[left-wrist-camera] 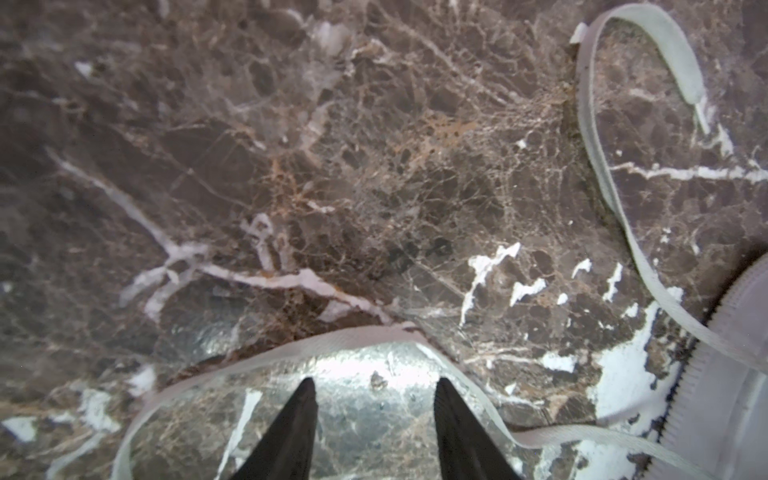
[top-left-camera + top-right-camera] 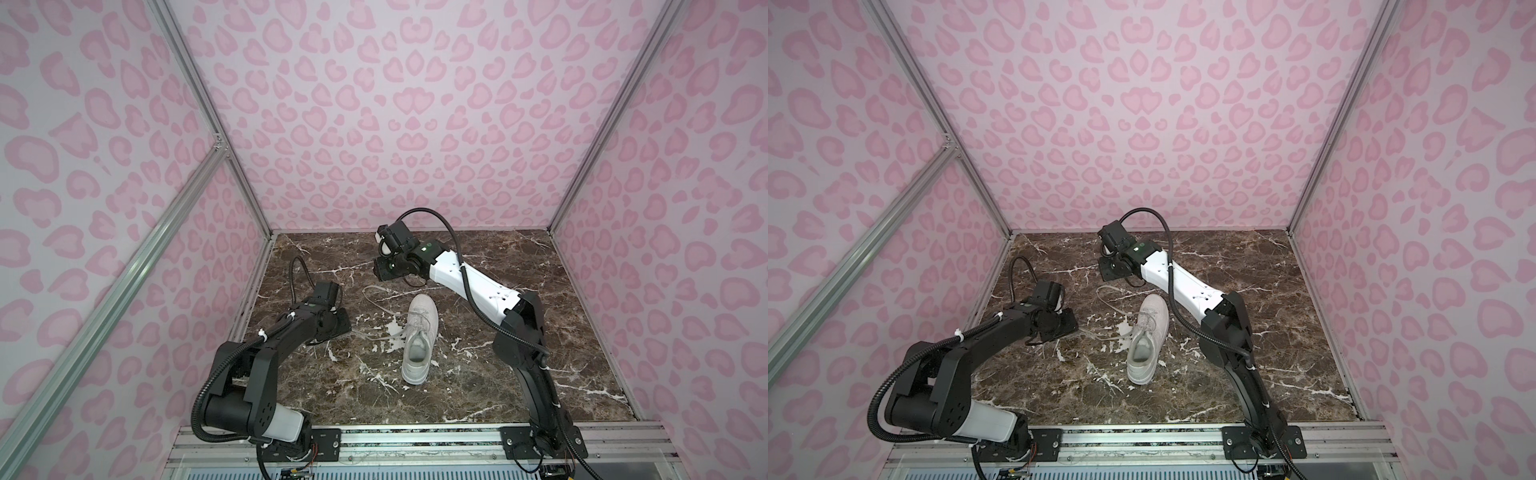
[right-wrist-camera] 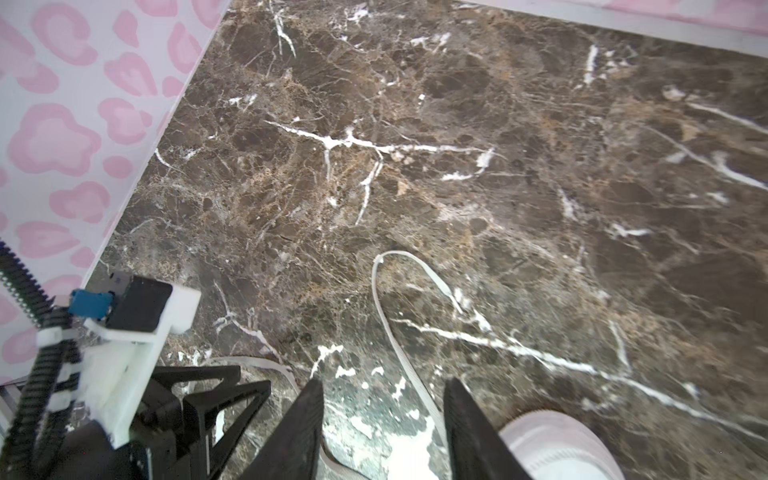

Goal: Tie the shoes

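The enclosure is bounded by pale walls printed with pink leopard spots (image 2: 415, 104). A dark brown marble bench with white veins (image 2: 540, 332) forms the floor of it. Two black-and-white robot arms are mounted at the front rail, the left arm (image 2: 257, 353) bent low over the bench and the right arm (image 2: 478, 286) stretched toward the back wall.

An all-white low-top sneaker (image 2: 417, 332) is set upright on its sole near the middle of the bench in both top views (image 2: 1148, 336), toe toward the back wall. It is untied. One long flat white lace (image 1: 598, 166) is trailed from it in an open loop over the bench, and another stretch of the same lace (image 1: 332, 338) is curved just ahead of the left claw (image 1: 376, 415).

The left claw's black fingers (image 1: 307, 415) are held apart with only bare marble between them; nothing is gripped. The right claw (image 3: 382, 419) is likewise spread and empty, raised beyond the sneaker's toe, with the looped lace seen lying on the bench beneath it.
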Controlling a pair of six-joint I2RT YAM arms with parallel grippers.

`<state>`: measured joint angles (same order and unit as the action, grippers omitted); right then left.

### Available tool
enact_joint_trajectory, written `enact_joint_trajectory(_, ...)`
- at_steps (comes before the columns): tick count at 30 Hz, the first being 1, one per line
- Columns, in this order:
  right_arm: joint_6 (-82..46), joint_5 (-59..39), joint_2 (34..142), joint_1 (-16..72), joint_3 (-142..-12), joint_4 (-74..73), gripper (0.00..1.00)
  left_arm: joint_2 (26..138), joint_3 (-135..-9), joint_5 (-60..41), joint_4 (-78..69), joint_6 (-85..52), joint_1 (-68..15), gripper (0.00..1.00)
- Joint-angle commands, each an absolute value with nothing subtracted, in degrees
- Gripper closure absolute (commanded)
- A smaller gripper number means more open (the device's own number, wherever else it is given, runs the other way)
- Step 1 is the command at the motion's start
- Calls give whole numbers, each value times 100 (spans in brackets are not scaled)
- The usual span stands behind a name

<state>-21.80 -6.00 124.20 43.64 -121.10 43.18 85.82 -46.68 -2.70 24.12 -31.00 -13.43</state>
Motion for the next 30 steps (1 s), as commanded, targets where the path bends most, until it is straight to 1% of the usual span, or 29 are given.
enact_joint_trajectory(1, -2118, -543, 12079, 4227, -11527, 4088, 51, 8845, -5020, 255, 2885, -2804, -1463, 55)
enact_joint_trajectory(9, -2109, -519, 11360, 3896, -10448, 3886, 51, 9472, -5493, 502, 3129, -2766, -1741, 52)
enact_joint_trajectory(13, -2110, -519, 11119, 3794, -10101, 3815, 51, 9733, -5631, 563, 3157, -2795, -1873, 53)
enact_joint_trajectory(18, -2055, -501, 10904, 3699, -9804, 3806, 52, 9895, -5660, 650, 3154, -2830, -2034, 62)
enact_joint_trajectory(19, -2055, -501, 10875, 3677, -9745, 3790, 52, 9920, -5660, 661, 3138, -2830, -2056, 69)
enact_joint_trajectory(20, -2052, -508, 10848, 3657, -9701, 3780, 53, 9952, -5665, 666, 3135, -2830, -2062, 71)
enact_joint_trajectory(25, -2065, -508, 10726, 3611, -9590, 3780, 53, 9990, -5752, 674, 3165, -2813, -2123, 91)
enact_joint_trajectory(27, -2074, -514, 10657, 3606, -9534, 3762, 54, 9882, -5807, 753, 3214, -2813, -2185, 97)
enact_joint_trajectory(30, -2117, -503, 10513, 3601, -9387, 3757, 54, 9543, -5938, 980, 3307, -2753, -2383, 97)
